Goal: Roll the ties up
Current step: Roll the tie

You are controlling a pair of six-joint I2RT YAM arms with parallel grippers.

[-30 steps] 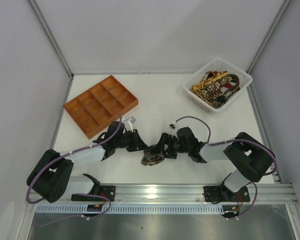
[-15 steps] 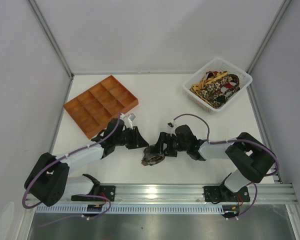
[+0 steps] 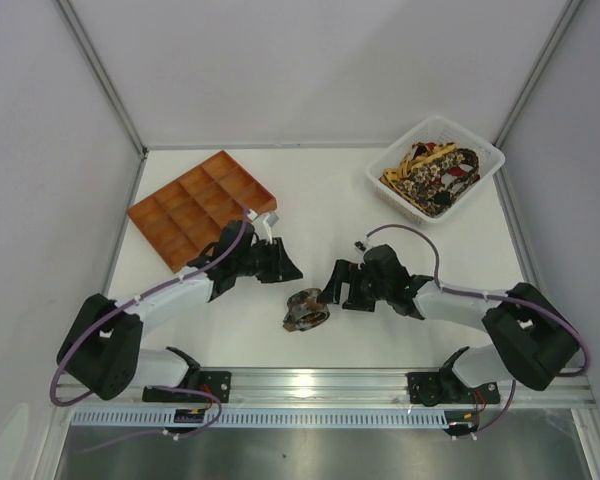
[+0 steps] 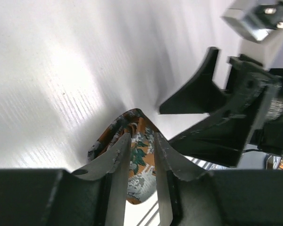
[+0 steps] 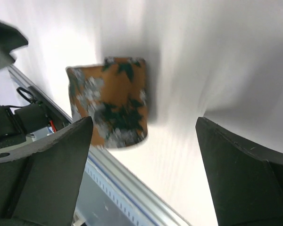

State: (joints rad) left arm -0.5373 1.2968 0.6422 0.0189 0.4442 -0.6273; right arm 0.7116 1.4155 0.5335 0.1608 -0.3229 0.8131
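The rolled tie (image 3: 306,308) lies on the white desk (image 3: 330,200), close to the near edge and roughly midway between my two arms. It is wound into a compact coil of rust-orange fabric patterned with dark leaves and pale patches. Nothing is touching it.

My right fingers (image 3: 338,288) sit just beside the roll, on its right. They are spread wide with nothing between them. From my right wrist the coil shows ahead and toward the left finger, lying free on the desk, with bare desk across the rest of the gap.

My left fingers (image 3: 286,268) are up and to the left of the roll, apart from it. Only a narrow gap shows between them and they hold nothing. From my left wrist the coil shows through that slit, lying on the desk beyond the tips, and the black fingers of my right arm show further off behind it.

Further out, the orange tray (image 3: 202,208) of square compartments sits at the left of the desk, just behind my left arm. At the far right corner stands the white basket (image 3: 485,160), holding a loose heap of other ties (image 3: 430,172) in yellow, black and brown.
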